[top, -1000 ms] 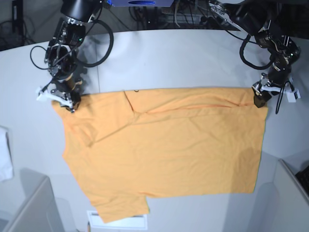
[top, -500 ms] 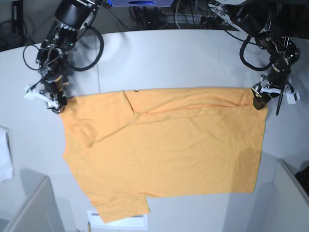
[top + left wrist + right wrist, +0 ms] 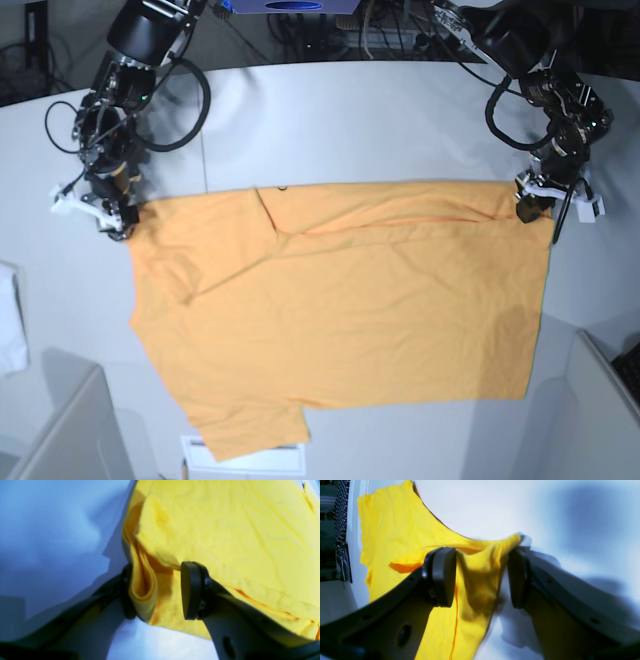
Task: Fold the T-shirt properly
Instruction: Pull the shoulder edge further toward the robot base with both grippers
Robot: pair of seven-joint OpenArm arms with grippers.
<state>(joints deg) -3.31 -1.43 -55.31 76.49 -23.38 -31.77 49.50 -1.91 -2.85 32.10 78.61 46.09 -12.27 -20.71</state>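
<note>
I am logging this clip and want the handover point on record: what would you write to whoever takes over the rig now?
Left hand: jaws apart around a bunched corner of the T-shirt, fabric between the pads, not visibly clamped.
Right hand: jaws apart, the opposite far corner between them, not pinched.
T-shirt: spread on the table, far edge straight between the two hands, a sleeve sticking out at the near edge.
Done: shirt laid out, part already doubled over.
Left: close on both corners, fold, tidy.

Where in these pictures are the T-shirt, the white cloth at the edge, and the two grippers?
T-shirt (image 3: 350,310), base view, middle of its flat body.
White cloth (image 3: 10,325), base view, its visible part at the picture's left edge.
Left gripper (image 3: 157,590), left wrist view, midway between fingertips.
Right gripper (image 3: 482,577), right wrist view, midway between fingertips.
</note>
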